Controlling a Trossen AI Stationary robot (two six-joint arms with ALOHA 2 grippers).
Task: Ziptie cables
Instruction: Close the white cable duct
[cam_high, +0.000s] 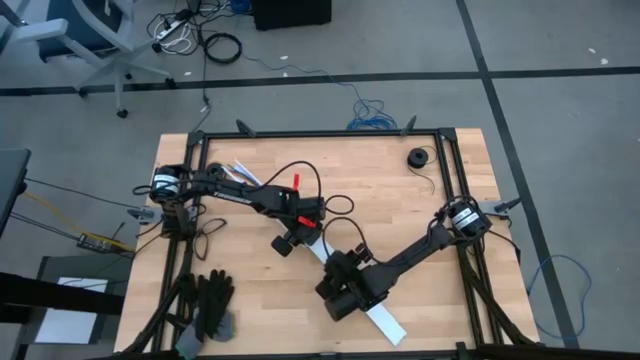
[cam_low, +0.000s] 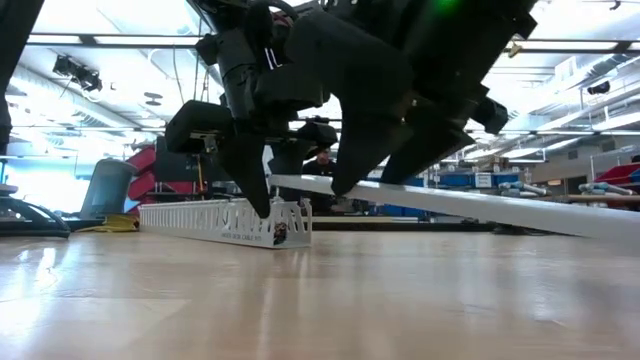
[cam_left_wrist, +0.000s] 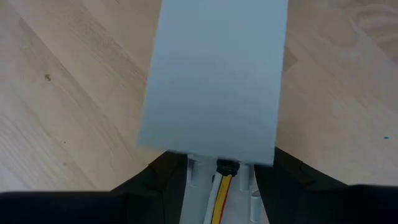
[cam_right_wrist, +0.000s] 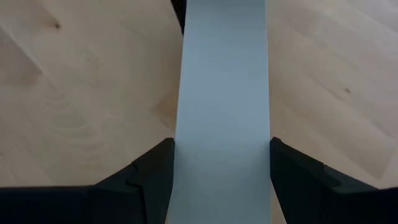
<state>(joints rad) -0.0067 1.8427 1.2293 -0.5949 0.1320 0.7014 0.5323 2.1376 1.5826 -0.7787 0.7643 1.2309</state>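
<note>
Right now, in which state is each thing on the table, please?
slotted channel: lying flat on the table, partly covered.
cover strip: tilted, one end over the channel.
cables: lying inside the channel, no ziptie visible.
right gripper: shut on the cover strip's edges.
left gripper: astride the channel's end.
gloves: lying unused.

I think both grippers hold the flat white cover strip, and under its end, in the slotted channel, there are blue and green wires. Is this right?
Not quite: the wires seen under the end of the cover strip are white, yellow and red, not blue and green; the left wrist view shows this. Also, only the right gripper grips the strip, with its end over the slotted channel.
</note>
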